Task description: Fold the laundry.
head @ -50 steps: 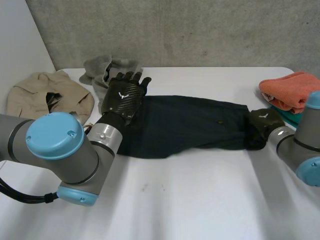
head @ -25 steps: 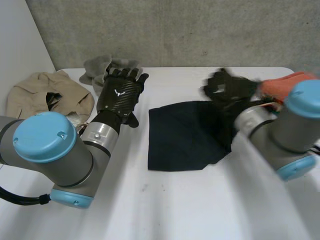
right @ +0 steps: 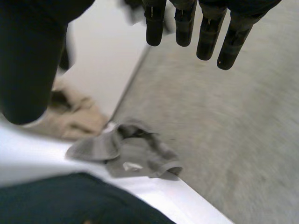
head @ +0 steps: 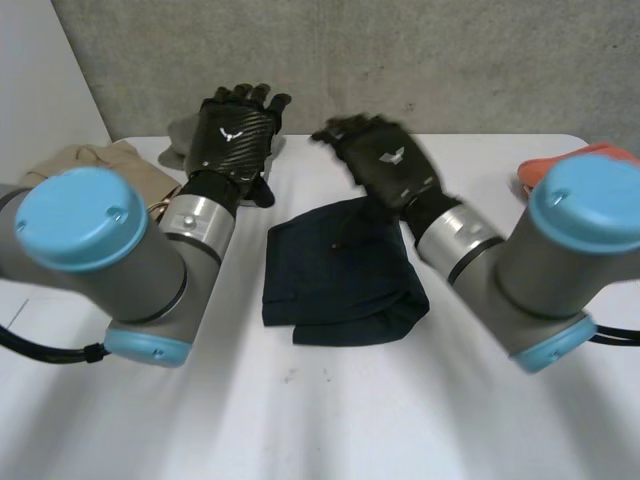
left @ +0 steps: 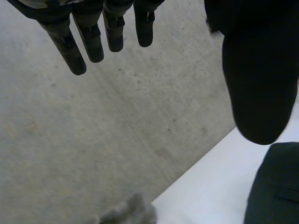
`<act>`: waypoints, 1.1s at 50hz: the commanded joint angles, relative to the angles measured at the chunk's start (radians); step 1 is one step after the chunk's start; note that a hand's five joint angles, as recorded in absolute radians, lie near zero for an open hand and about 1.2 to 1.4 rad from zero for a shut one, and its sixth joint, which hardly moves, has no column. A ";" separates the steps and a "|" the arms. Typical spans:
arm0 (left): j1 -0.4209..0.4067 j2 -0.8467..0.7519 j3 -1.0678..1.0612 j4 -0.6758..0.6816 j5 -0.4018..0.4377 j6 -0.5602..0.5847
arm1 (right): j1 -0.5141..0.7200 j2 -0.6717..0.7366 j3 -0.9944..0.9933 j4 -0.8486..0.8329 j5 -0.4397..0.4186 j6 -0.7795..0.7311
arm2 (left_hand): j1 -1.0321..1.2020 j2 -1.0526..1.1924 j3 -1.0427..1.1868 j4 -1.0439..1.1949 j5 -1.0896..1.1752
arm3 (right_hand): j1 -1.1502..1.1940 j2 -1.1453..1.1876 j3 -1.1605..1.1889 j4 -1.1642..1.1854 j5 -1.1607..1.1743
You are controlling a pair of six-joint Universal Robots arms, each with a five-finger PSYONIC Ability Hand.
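L hand (head: 236, 135), R hand (head: 385, 165): fingers straight (off cloth (head: 335, 285)).

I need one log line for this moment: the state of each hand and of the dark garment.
left hand: open, raised, holds nothing | right hand: open, above garment's far edge | dark garment: folded, on table

Orange towel (head: 527, 175) at about 2 o'clock on the table (head: 400, 420) is mostly tucked behind the right arm (head: 570, 240), and the frame edge chops the rest. Beige garment (head: 120, 158) at 10 o'clock is half covered by the left arm (head: 100, 260). Grey cloth (head: 180, 140) at 11 o'clock just peeks out from behind the left hand (head: 235, 125). Dark cloth (head: 340, 270): its 1 o'clock corner sits under the right arm's wrist, so can't see that bit.
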 commanded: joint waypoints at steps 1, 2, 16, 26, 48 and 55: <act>-0.034 -0.186 0.256 -0.282 0.007 -0.125 | -0.074 0.075 -0.200 0.301 0.056 0.078 | -0.016 -0.028 -0.034 -0.027 -0.046 | -0.025 -0.050 -0.041 -0.061 -0.066; -0.037 -0.209 0.284 -0.310 0.007 -0.128 | -0.074 0.103 -0.237 0.343 0.056 0.069 | -0.016 -0.028 -0.034 -0.027 -0.046 | -0.025 -0.050 -0.041 -0.061 -0.066; -0.042 -0.336 0.399 -0.472 -0.006 -0.134 | -0.062 0.341 -0.523 0.615 0.050 0.041 | -0.017 -0.029 -0.034 -0.028 -0.046 | -0.025 -0.050 -0.041 -0.061 -0.066; -0.034 -0.322 0.351 -0.468 -0.004 -0.131 | -0.007 0.385 -0.564 0.650 0.065 0.028 | -0.017 -0.029 -0.034 -0.028 -0.046 | -0.025 -0.050 -0.041 -0.061 -0.066; -0.048 -0.399 0.400 -0.460 0.014 -0.123 | -0.076 0.476 -0.610 0.701 0.212 -0.252 | -0.017 -0.029 -0.034 -0.028 -0.046 | -0.015 -0.040 -0.031 -0.051 -0.055; -0.051 -0.463 0.443 -0.468 0.014 -0.091 | -0.077 0.476 -0.573 0.674 0.211 -0.288 | -0.008 -0.020 -0.025 -0.018 -0.037 | -0.018 -0.043 -0.034 -0.054 -0.058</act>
